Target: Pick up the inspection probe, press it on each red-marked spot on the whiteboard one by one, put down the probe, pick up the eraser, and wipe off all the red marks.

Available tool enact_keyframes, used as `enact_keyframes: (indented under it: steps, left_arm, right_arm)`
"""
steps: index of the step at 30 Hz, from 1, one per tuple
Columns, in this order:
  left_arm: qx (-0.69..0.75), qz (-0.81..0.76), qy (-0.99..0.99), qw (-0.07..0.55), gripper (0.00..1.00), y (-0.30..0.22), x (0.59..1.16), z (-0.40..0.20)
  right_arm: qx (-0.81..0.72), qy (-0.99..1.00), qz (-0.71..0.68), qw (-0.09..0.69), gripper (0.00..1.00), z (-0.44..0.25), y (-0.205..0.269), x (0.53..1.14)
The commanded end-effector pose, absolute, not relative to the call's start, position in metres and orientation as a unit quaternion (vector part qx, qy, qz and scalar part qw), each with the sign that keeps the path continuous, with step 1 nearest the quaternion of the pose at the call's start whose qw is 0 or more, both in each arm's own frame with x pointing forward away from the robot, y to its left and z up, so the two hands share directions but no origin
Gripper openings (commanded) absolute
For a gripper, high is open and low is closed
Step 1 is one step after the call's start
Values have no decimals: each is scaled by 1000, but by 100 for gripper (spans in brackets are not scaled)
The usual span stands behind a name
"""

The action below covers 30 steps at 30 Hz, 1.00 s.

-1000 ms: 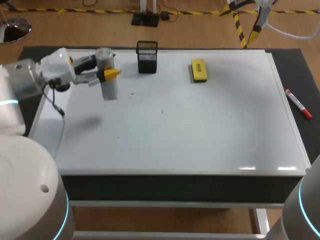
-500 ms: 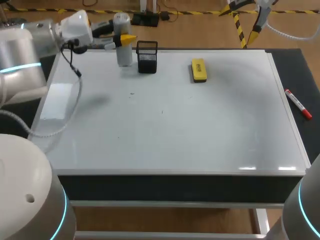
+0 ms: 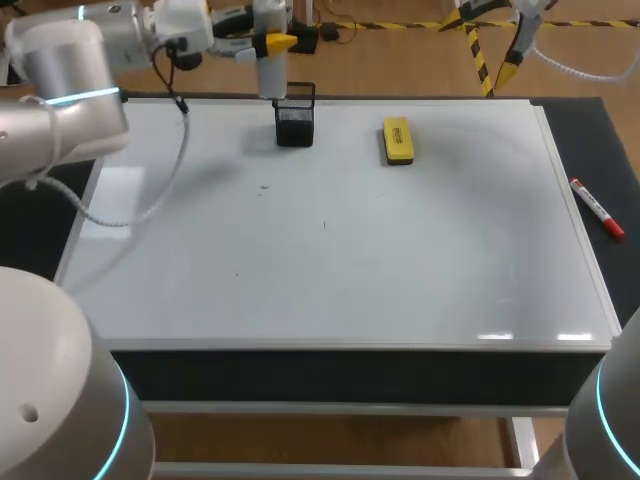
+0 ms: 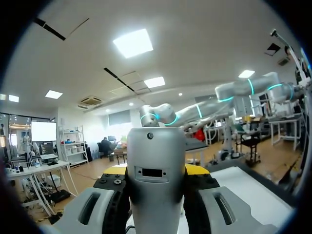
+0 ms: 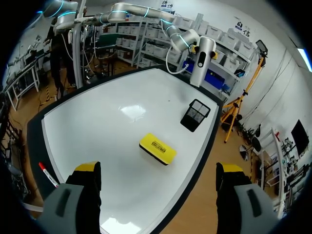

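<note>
Across the middle of the frame, a whiteboard on a dark table, with no red marks to make out, only some tiny dark specks. At the upper edge, left of centre, the left gripper clenched on the inspection probe, held upright, its lower end at the rim of the black mesh holder. Probably the put-down step, pressing apparently finished. Wiping not yet begun, the yellow eraser lying untouched right of the holder. Farther right, a red marker off the board. Left arm entering from the upper left, forearm roughly level. Right gripper released, empty, the eraser well ahead of it.
</note>
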<state>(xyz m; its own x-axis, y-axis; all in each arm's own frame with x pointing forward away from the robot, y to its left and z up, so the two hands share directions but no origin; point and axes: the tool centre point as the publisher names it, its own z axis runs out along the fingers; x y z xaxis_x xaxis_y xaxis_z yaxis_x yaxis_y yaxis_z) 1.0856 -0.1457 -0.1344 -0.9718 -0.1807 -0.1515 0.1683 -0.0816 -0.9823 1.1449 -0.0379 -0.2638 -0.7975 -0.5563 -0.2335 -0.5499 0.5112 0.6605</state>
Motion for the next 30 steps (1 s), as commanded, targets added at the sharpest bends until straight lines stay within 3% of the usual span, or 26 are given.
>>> enact_keyframes:
  steps: [1, 30]
  left_arm:
    - [31, -741, 666, 84, 0, -157, 1117, -140]
    - [21, -747, 661, 63, 0, -176, 1154, -190]
  right_arm:
    - [329, -867, -374, 29, 100, -264, -41, 1153]
    - [329, -867, -374, 29, 100, -264, -41, 1153]
